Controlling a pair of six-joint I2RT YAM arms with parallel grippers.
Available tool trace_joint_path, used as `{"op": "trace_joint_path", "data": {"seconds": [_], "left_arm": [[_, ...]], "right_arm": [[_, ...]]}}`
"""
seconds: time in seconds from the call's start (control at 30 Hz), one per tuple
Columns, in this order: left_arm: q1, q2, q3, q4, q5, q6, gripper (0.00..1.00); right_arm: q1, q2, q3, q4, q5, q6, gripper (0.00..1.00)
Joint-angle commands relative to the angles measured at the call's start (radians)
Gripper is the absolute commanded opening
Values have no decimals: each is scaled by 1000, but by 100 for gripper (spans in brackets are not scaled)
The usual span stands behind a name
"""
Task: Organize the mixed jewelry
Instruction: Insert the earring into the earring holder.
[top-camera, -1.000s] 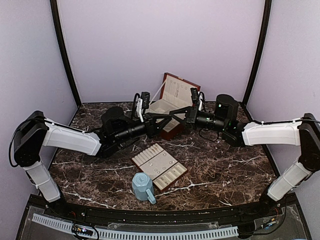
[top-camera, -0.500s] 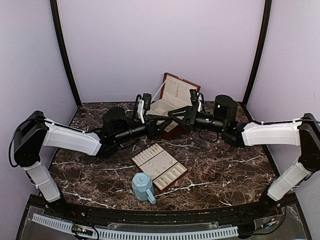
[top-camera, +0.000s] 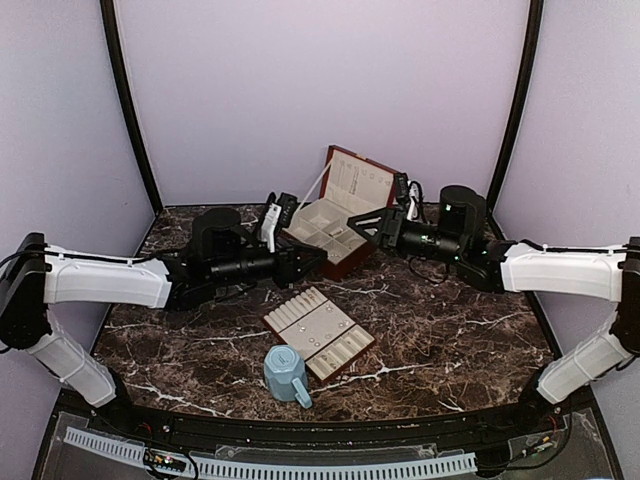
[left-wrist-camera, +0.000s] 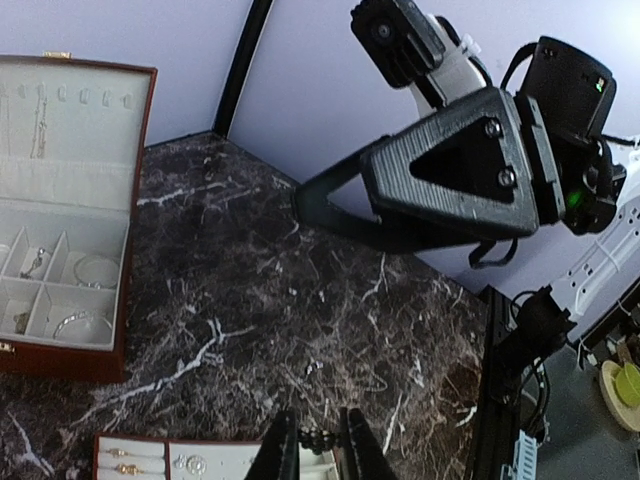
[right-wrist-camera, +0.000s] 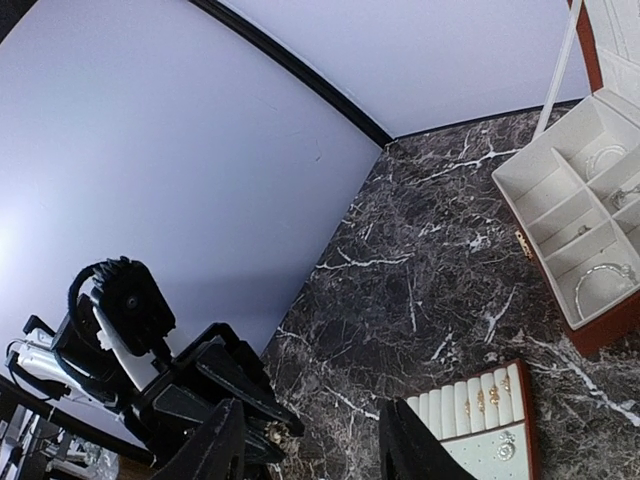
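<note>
Barely pinching a tiny beaded piece (left-wrist-camera: 320, 438) in the near-closed left gripper (left-wrist-camera: 316, 428) above the ring tray (left-wrist-camera: 140, 438); right gripper (right-wrist-camera: 312, 440) wide, empty. Risks dropping it from so slight a hold onto the marble table (left-wrist-camera: 300, 320), short of the jewelry box (left-wrist-camera: 60, 358) holding silvery hoops (left-wrist-camera: 97, 270).

A strip of bare table (top-camera: 400, 300) runs between the open box (top-camera: 335, 235) and the tray (top-camera: 320, 333). The mug (top-camera: 285, 375) stands beside the tray's near-left edge. The left gripper (top-camera: 318, 260) and the right gripper (top-camera: 358, 228) flank the box.
</note>
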Motion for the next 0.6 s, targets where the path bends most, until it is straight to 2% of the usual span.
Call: {"op": "trace_joint_path", "data": {"seconds": [0.0,0.1,0.23,0.57], "left_arm": [[35,-75,51,-392,80,142,5],[64,-63,126,-620,103,203,5],[71,7,231,-823,108,289,6],[71,241,432,-1070,158,368,5]], "right_arm": [[-7,-39,-27,-78,62,-72,46],[-6,-53,-37,-116,86,-96,47],[-6,-79,-51,-147,114,-116,47],[-6,-131,-73,-208,174,-165,47]]}}
